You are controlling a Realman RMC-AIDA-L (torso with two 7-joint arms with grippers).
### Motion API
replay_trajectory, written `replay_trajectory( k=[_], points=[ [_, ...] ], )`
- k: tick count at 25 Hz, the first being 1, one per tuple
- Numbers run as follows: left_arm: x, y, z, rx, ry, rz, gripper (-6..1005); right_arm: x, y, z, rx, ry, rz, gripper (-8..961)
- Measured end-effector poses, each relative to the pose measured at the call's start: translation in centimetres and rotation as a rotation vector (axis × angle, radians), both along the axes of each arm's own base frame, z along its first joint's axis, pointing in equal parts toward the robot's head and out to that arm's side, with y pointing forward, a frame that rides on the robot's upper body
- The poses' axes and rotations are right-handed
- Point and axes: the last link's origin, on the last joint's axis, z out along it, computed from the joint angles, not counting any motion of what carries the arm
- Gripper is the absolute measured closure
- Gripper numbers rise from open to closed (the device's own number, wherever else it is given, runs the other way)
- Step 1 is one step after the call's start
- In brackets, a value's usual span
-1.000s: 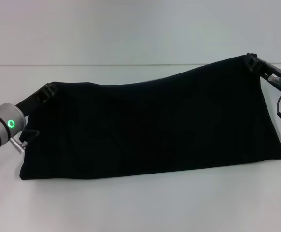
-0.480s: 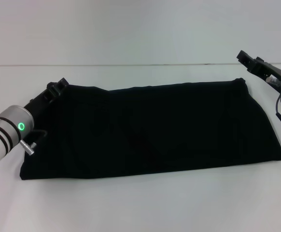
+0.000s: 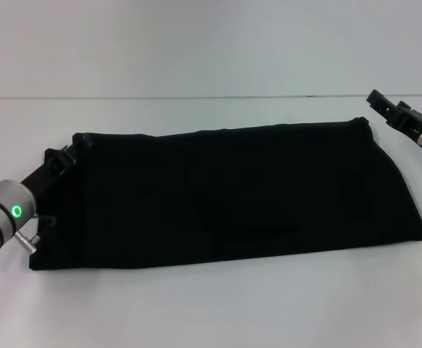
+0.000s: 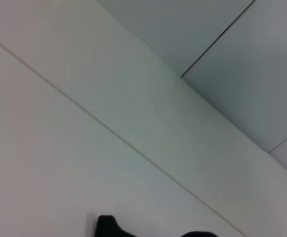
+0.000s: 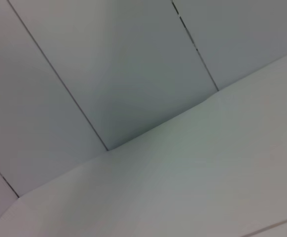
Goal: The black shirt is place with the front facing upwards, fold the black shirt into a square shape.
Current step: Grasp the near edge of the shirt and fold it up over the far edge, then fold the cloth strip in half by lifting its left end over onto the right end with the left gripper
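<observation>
Black shirt (image 3: 225,192) is lying folded into a long band on the tabletop (image 3: 211,312). Left pincer (image 3: 57,161) is sitting at its left corner, right pincer (image 3: 389,109) hanging off its right corner, both empty; can't tell the left one's gap, the right one's jaws are open. Next fold risks going lopsided if the grabs are uneven.

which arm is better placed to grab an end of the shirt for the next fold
Left, probably. The left gripper sits right at the black shirt's far left corner; the right gripper is off the cloth, beyond its far right corner.
</observation>
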Motion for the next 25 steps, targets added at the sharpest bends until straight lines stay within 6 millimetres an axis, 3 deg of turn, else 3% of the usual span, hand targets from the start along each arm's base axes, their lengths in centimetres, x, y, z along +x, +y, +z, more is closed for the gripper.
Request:
replay_trajectory(
  k=[3, 8, 13, 21, 25],
  points=[
    [-0.5, -0.5, 0.1, -0.002, -0.002, 0.001, 257, 0.4, -0.3, 0.2, 0.004, -0.002, -0.001, 217],
    [-0.3, -1.3, 1.3, 0.043, -0.047, -0.072, 215, 0.4, -1.4, 0.3, 0.002, 0.004, 0.063, 215],
    [-0.2, -2.3, 3.2, 0.081, -0.107, -0.144, 216, -0.7, -3.4, 0.3, -0.048, -0.033, 0.258, 215],
    [-0.4, -4.9, 6.7, -0.193, -0.151, -0.227, 217, -1.1, -7.9, -2.2, -0.345, -0.283, 0.571, 216],
    [-0.6, -6.2, 8.4, -0.326, -0.176, -0.201, 216, -0.9, -9.1, -2.7, -0.450, -0.340, 0.651, 217]
  ],
)
